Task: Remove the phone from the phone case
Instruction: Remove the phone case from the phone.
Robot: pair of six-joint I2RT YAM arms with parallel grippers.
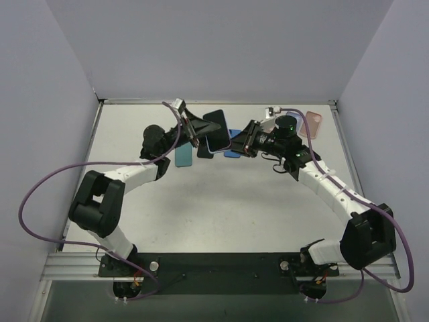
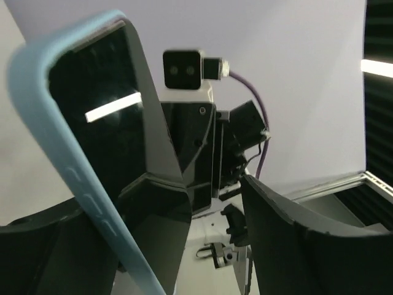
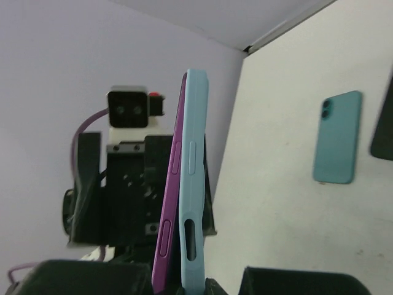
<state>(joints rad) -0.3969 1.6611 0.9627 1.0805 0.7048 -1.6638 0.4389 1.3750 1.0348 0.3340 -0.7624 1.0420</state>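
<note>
The phone in its light blue case (image 1: 218, 139) is held up off the table between both arms at the back centre. In the right wrist view it stands edge-on: the purple phone (image 3: 171, 203) has lifted away from the case (image 3: 195, 153) along its lower part. My right gripper (image 3: 193, 286) (image 1: 242, 142) is shut on their near end. In the left wrist view the case (image 2: 37, 110) and dark screen (image 2: 104, 141) lean against my left finger. My left gripper (image 2: 215, 190) (image 1: 194, 129) is spread wide, its right finger clear of the phone.
A teal phone (image 1: 184, 156) (image 3: 338, 136) lies flat left of the grippers. A black phone (image 1: 216, 119) lies under the left gripper, a blue one (image 1: 233, 153) under the right gripper, and a pink case (image 1: 312, 123) at the back right. Walls close three sides.
</note>
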